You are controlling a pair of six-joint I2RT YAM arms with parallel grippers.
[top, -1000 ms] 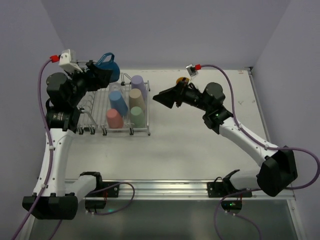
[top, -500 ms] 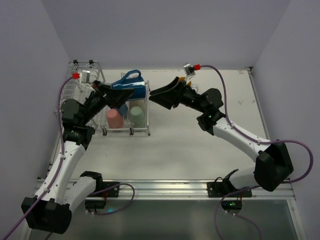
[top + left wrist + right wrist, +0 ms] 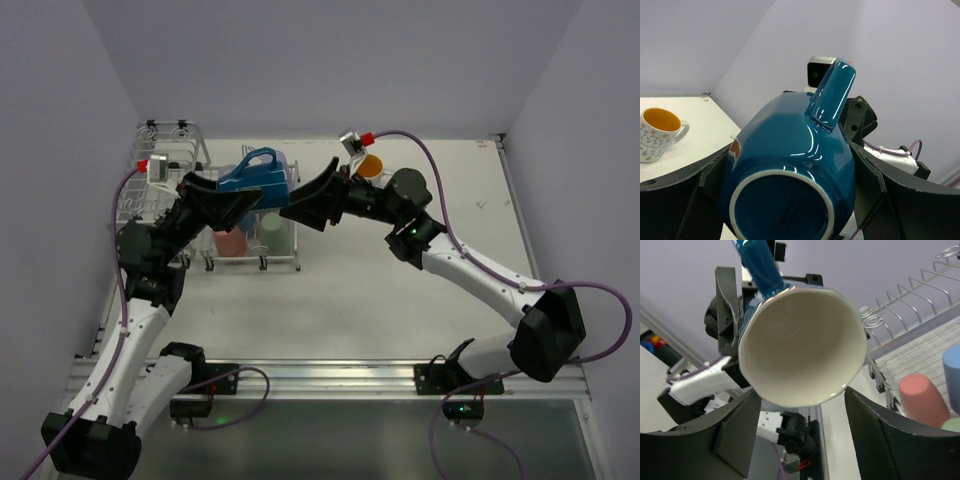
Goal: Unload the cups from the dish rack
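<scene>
Left wrist, left hand (image 3: 785,200) gripping dark blue mug (image 3: 790,145), right hand (image 3: 801,412) spread wide around its rim, contact unclear.

From above, the dark blue mug (image 3: 255,178) hides the middle of the dish rack (image 3: 172,150); just below the mug only part of a pink cup (image 3: 231,241) and a mint cup (image 3: 270,235) shows. In the right wrist view, a blue tumbler (image 3: 952,370) right of the mug is cut by the edge.

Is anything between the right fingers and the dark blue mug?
Nothing visible. The right gripper has its open fingers either side of the rim of the dark blue mug, which the left gripper holds out sideways.
</scene>
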